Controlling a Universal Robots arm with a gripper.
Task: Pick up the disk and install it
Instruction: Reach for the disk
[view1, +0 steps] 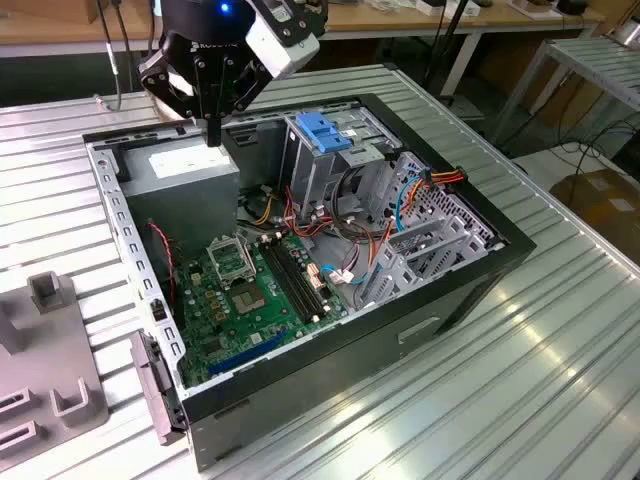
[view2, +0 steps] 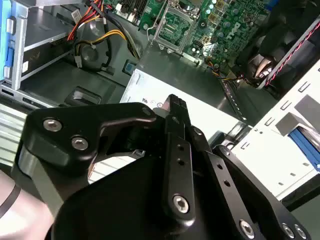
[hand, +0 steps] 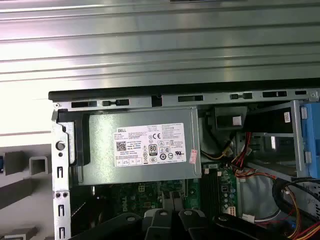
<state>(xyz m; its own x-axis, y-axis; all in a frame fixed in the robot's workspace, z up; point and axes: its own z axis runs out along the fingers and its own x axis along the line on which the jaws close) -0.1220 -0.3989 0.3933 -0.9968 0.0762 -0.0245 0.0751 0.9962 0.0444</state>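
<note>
Hovering over the grey boxy power supply with white label (view1: 185, 170), your black end effector (view1: 212, 128) is narrow and carries nothing. The disk (view2: 306, 144), told by its bright blue carrier edge, appears to rest in a pale fixture (view2: 272, 147) outside the case wall, well apart. Advice: clear that wall, then grip squarely on the carrier. The open black computer case (view1: 470, 285) contains the supply, a green motherboard (view1: 235, 290) and a metal drive cage (view1: 312, 170).
</note>
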